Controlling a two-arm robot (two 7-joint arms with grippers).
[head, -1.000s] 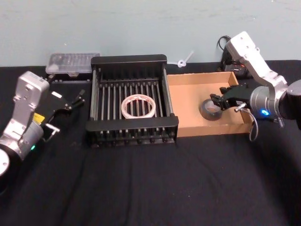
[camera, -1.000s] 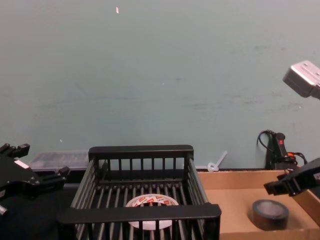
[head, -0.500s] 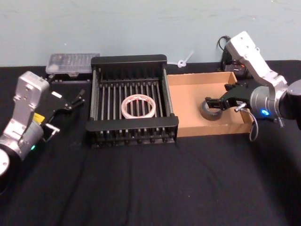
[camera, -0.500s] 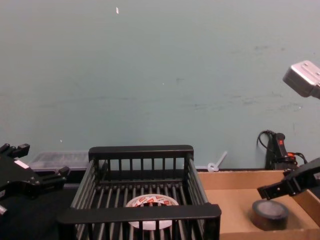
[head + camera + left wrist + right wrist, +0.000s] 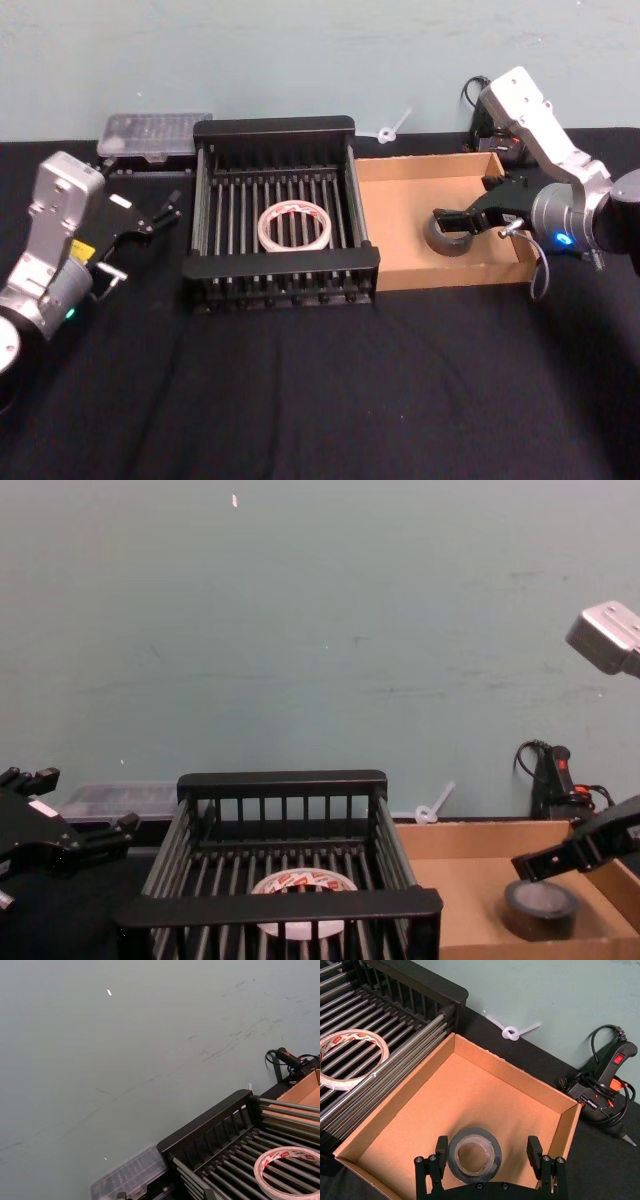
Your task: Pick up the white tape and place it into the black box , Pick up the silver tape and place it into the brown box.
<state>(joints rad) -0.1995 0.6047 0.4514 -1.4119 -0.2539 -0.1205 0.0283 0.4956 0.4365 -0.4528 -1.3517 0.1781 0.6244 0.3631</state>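
Note:
The silver tape point(image 5: 447, 234) point(image 5: 472, 1154) point(image 5: 540, 904) lies flat on the floor of the brown box point(image 5: 400, 215) point(image 5: 470, 1095), near its right wall. My right gripper point(image 5: 462, 212) point(image 5: 488, 1146) point(image 5: 560, 860) hovers just over it, open, with a finger on each side and neither touching the roll. The white tape point(image 5: 295, 225) point(image 5: 287, 1170) point(image 5: 347, 1057) point(image 5: 300, 884) rests on the slatted floor of the black box point(image 5: 275, 127) point(image 5: 280, 905). My left gripper point(image 5: 160, 208) point(image 5: 75, 805) sits parked left of the black box, open and holding nothing.
A clear plastic case point(image 5: 155, 131) stands behind the black box at the left. A glue gun with its cord point(image 5: 497, 130) point(image 5: 607, 1085) and a white plastic tie point(image 5: 390, 130) lie behind the brown box. Black cloth point(image 5: 320, 390) covers the table's front.
My right gripper has spread its fingers and let go of the silver tape, which stays on the brown box's floor. The left arm and the white tape have not moved.

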